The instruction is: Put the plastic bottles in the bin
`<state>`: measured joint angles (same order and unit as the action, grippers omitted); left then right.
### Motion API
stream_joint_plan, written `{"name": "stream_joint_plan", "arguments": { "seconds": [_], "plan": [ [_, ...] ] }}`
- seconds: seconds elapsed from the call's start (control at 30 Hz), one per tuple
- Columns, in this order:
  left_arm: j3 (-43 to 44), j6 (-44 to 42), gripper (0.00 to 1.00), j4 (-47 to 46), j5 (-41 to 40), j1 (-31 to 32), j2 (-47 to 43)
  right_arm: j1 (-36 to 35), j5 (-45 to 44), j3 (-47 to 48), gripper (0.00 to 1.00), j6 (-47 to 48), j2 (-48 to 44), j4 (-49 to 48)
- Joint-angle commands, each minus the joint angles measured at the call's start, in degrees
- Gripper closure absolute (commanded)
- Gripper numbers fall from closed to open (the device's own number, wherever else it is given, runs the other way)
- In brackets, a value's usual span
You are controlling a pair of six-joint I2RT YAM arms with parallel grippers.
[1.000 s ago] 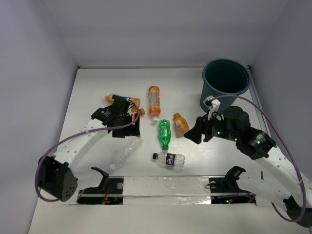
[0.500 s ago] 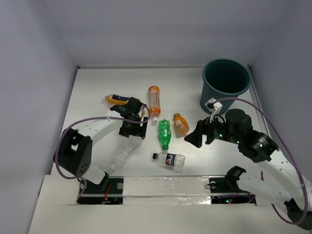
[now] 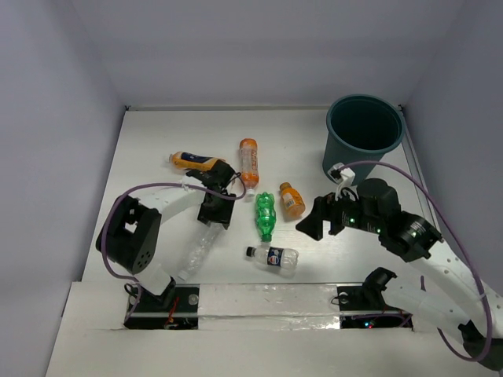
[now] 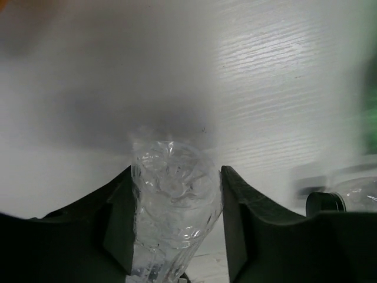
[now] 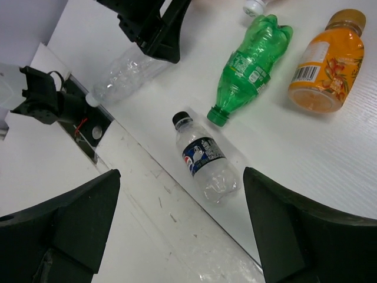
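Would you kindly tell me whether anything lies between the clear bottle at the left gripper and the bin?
Yes. On the straight line from the clear bottle, straddled by the left gripper, to the bin lie the green bottle and a small orange bottle. The open right gripper hangs there too. Above them, nothing visible blocks.

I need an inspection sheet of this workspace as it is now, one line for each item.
Surface: white table, no stains seen.
Job's things: orange bottles, green bottle, clear bottle, blue-label bottle lie outside the bin.
Clutter: nothing seen.
Grippers: left gripper straddles the clear bottle, grip uncertain; right gripper open, empty.
Cables: purple cables loop over both arms.
Surroundings: plain grey walls.
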<state>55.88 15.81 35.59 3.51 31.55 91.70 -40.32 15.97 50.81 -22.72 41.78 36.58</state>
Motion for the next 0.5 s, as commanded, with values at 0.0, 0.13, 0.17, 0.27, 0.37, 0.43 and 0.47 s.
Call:
{"name": "stream_joint_plan", "arguments": {
  "seconds": [0.0, 0.13, 0.17, 0.27, 0.37, 0.43, 0.47],
  "plan": [
    [0.20, -0.17, 0.74, 2.37, -2.63, 0.35, -1.78, -0.29, -2.07, 0.34, 0.10, -1.27, 2.07, -5.72],
    [1.86, 1.06, 0.78, 4.57, -2.81, 0.35, -7.40, -0.29, -4.45, 5.43, 0.18, -1.10, 14.60, -10.55],
    [2.39, 1.41, 0.79, 5.27, -2.46, 0.35, -8.89, -0.29, -4.97, 7.10, 0.19, -0.84, 17.43, -11.08],
    [6.07, 2.81, 0.80, 7.82, -1.14, 0.35, -14.78, -0.29, -7.69, 14.83, 0.15, 1.09, 28.74, -12.76],
    [10.56, 4.39, 0.80, 9.58, 0.44, 0.35, -19.71, -0.29, -11.21, 25.46, 0.02, 2.33, 41.04, -11.53],
    [13.81, 5.10, 0.80, 10.81, 1.15, 0.35, -22.35, 0.32, -13.14, 33.28, 0.00, 2.59, 47.13, -10.39],
    [14.78, 5.37, 0.80, 11.25, 1.32, 0.35, -23.14, 1.11, -15.07, 35.74, 0.00, 2.59, 50.12, -9.95]
  ]
}}
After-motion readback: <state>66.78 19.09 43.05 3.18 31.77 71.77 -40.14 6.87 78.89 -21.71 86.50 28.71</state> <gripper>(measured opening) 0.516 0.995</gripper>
